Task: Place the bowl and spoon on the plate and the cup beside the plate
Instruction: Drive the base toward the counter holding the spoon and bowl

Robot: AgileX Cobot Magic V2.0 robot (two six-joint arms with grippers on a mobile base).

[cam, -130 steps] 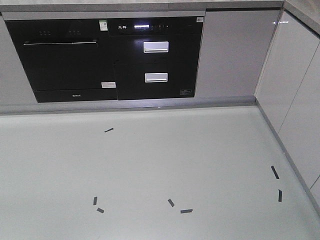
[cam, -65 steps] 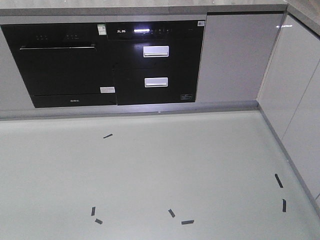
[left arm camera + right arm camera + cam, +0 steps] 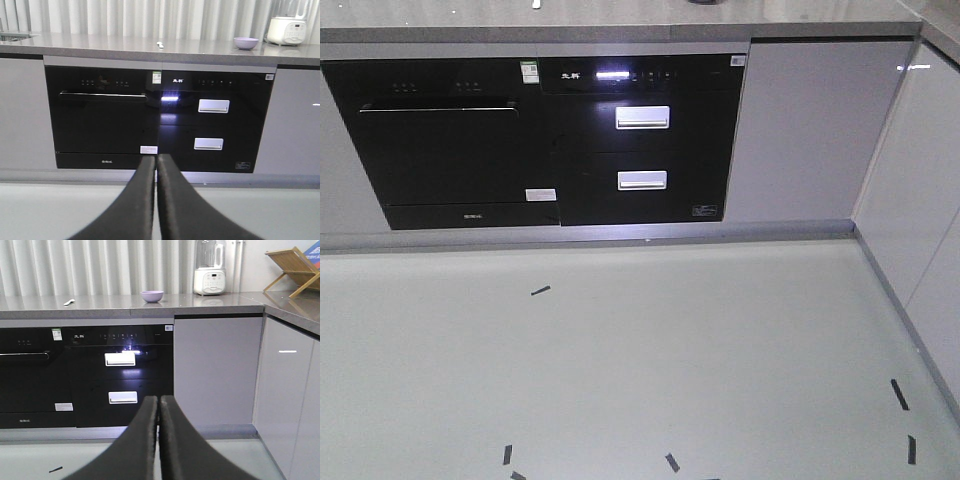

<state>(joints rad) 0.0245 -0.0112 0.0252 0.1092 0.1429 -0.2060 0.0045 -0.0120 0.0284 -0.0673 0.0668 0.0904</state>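
A lavender bowl [image 3: 246, 43] sits on the grey countertop [image 3: 125, 47], right of centre in the left wrist view; it also shows as the bowl [image 3: 152, 296] in the right wrist view. A pale spoon [image 3: 160, 44] lies on the counter to its left, seen as the spoon [image 3: 69, 302] in the right wrist view and its tip [image 3: 536, 3] at the top of the front view. Plate and cup are out of view. My left gripper [image 3: 156, 159] and right gripper [image 3: 159, 399] are both shut, empty, far from the counter, over the floor.
Black built-in appliances [image 3: 530, 140] with two silver drawer handles fill the cabinet front under the counter. A white-based blender [image 3: 210, 267] and a wooden rack [image 3: 295, 270] stand on the counter. White cabinets [image 3: 920, 200] run along the right. Dark tape marks [image 3: 540, 291] dot the floor.
The front view has shifted: the cabinets sit lower and larger in frame and the floor marks have slid down, so the base has moved toward the counter.
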